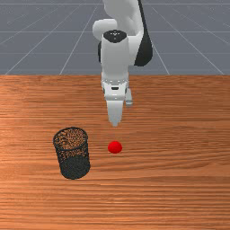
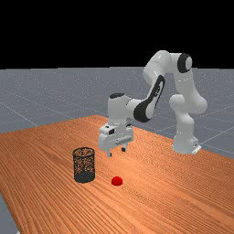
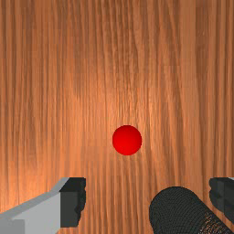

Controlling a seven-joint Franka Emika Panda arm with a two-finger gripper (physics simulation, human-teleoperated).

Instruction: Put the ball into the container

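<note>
Below the end effector, apart from its fingertips, the red ball rests on the wooden surface. End effector released, fingers spread wide. Lower than the end effector and off toward the front view's left, black mesh container stands upright, near the ball, ball outside it.

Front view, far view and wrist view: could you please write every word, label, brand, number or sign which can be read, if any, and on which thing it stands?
No text can be read in these views.
Arm's dark round cap: small light marks, too small to read.
Arm's black side panel: a faint light mark, too small to read.
Red ball: none visible.
Mesh container: none visible.
Table: none visible.
</note>
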